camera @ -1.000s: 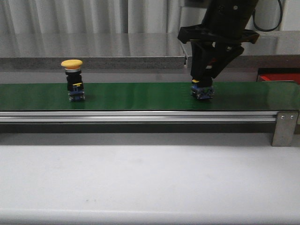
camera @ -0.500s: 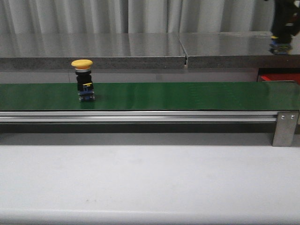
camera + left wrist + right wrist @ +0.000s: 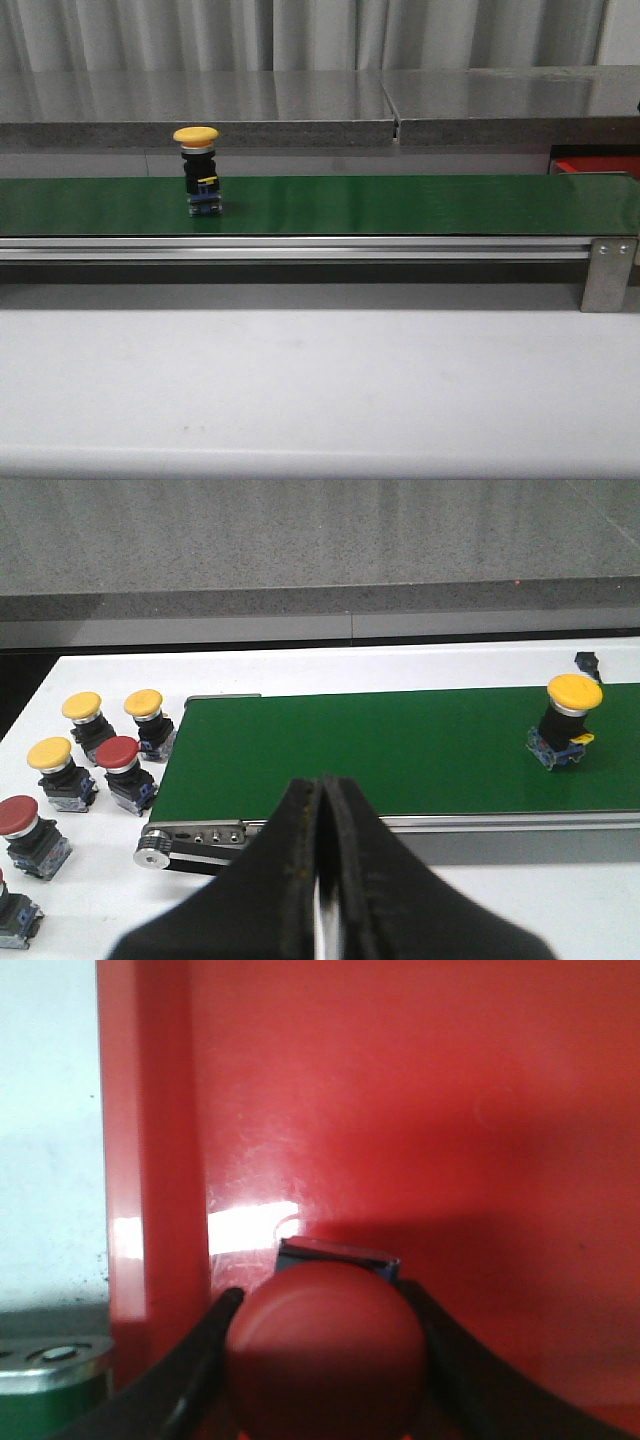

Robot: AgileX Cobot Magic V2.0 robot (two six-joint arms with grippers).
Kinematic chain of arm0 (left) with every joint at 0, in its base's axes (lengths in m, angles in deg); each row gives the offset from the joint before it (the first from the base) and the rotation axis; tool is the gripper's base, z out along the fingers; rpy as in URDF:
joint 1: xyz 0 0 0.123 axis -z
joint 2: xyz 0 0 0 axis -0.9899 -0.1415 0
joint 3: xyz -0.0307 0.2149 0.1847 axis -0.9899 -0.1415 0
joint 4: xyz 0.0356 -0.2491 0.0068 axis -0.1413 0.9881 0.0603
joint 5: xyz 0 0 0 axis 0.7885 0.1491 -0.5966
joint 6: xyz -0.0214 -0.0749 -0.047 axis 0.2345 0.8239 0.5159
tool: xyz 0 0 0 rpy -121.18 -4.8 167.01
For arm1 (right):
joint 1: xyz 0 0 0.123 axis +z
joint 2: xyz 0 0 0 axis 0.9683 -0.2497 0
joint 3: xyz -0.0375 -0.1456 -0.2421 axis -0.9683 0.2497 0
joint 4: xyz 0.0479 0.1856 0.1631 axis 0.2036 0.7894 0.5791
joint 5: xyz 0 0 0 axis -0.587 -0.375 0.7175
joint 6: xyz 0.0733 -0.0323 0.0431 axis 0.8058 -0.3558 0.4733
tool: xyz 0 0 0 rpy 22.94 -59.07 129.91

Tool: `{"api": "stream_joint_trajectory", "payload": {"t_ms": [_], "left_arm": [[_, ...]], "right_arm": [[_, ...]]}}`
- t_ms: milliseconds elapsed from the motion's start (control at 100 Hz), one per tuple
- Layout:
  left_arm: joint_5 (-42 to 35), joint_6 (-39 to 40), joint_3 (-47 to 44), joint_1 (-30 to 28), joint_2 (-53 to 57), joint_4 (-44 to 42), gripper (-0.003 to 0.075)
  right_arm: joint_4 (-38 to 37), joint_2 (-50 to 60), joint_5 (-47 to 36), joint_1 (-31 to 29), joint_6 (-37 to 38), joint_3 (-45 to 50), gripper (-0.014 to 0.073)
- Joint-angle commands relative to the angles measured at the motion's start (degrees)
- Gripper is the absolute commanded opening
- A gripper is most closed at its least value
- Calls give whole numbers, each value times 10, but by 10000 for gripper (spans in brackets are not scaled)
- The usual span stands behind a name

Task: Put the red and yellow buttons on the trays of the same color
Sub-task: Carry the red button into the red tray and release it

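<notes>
While my right tool (image 3: 325, 1360) has left the front view since a second ago, when it stood over the green belt (image 3: 400, 203) clamped around a button, it now hangs over the red tray (image 3: 420, 1110) with the red button (image 3: 325, 1345) gripped between its fingers. The blue-black base of that button peeks out just beyond the cap, close above or on the tray floor; I cannot tell which. I judge this the moment before release, so one red piece is nearly sorted. Over the same second the yellow button (image 3: 199, 170) has ridden the belt to the right and stands upright on it, cap up, well short of the belt's right end. My left tool (image 3: 322, 850) is pinched together with nothing in it, hovering over the near edge of the belt at its roller end. The front view shows only a sliver of the red tray (image 3: 597, 165) past the belt's right end and neither arm, so the red button's whereabouts come from the right wrist view alone. The left wrist view adds what neither of the others has: a waiting cluster of buttons on the white surface (image 3: 500, 920) beside the belt's end, yellow caps (image 3: 82, 706) and red caps (image 3: 117, 751) mixed. I see no yellow tray anywhere.
</notes>
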Motion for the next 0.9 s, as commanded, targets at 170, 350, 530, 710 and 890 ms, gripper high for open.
{"api": "stream_joint_trajectory", "payload": {"t_ms": [170,350,530,710,890], "left_arm": [[-44,0,14,4,-3,6,-20],[-44,0,14,4,-3,6,-20],[-44,0,14,4,-3,6,-20],[-44,0,14,4,-3,6,-20],[-44,0,14,4,-3,6,-20]], "right_arm": [[9,28,-26,-2,-4,-19,255],[9,28,-19,-2,-13,-19,575],[9,32,-19,-2,-13,-19,596],[12,65,-38,-2,-42,-19,596],[58,120,-25,12,-115,-17,596]]}}
